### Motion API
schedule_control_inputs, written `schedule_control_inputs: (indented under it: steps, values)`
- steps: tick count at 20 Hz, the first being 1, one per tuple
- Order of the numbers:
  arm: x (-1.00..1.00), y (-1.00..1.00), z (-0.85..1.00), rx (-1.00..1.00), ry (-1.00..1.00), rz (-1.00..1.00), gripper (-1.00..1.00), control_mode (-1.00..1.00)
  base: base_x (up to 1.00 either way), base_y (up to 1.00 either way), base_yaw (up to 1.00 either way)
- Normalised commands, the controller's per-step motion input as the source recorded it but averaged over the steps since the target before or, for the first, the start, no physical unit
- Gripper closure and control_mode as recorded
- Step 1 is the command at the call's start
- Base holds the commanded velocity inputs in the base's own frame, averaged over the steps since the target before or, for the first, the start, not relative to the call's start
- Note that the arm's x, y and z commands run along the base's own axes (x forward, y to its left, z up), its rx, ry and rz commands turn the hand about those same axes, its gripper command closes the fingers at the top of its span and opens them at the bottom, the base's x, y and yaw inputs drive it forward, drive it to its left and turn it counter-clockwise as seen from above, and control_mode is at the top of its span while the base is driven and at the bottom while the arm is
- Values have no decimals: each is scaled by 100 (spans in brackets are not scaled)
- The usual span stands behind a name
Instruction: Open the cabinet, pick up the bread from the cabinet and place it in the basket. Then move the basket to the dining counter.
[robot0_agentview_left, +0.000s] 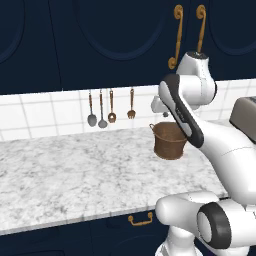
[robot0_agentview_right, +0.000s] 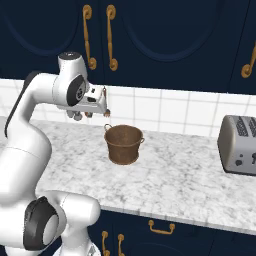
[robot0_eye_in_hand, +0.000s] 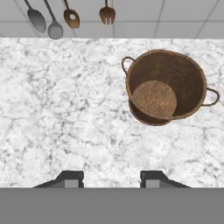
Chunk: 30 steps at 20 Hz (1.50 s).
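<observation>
**Cabinet shut above, pincer low over the table**

From the left base view we see the dark navy wall cabinet (robot0_agentview_left: 125, 40) with its arched doors closed and its two long curved brass handles (robot0_agentview_left: 176, 37) hanging just above the arm's upper joint. The small brown bucket-shaped basket (robot0_agentview_left: 170, 141) stands upright on the grey-white marble table (robot0_agentview_left: 75, 170), partly behind the arm.

From the right base view we find the pincer (robot0_agentview_right: 106, 111) pointing down, near the basket's (robot0_agentview_right: 123, 144) left rim and above it. The brass handles (robot0_agentview_right: 110, 37) lie well above the pincer and roughly in line with it, their long axes vertical; we judge the coming move to be a climb and a turn towards them. A silver toaster (robot0_agentview_right: 239, 145) sits far right.

In the hand view the basket (robot0_eye_in_hand: 166, 85) is empty, ahead and to the right of the two dark fingertips (robot0_eye_in_hand: 72, 179), which stand moderately apart, holding nothing. The bread is unseen, presumably behind the doors
</observation>
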Motion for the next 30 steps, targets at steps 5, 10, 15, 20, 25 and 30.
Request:
schedule_control_inputs:
  steps: [5, 10, 15, 20, 25, 30]
  values:
    - [-13, -2, 5, 0, -21, -2, -100, -100, 0, 0, 0]
    - [-15, 0, 72, 0, -49, -7, -100, -100, 0, 0, 0]
    - [0, -1, 99, 0, -49, -14, -100, -100, 0, 0, 0]
    - [3, 0, 93, 0, -37, -7, -100, -100, 0, 0, 0]
    - [47, 0, 57, 0, -15, -1, -100, -100, 0, 0, 0]
    - [41, 0, 12, 0, 0, 0, -100, -100, 0, 0, 0]
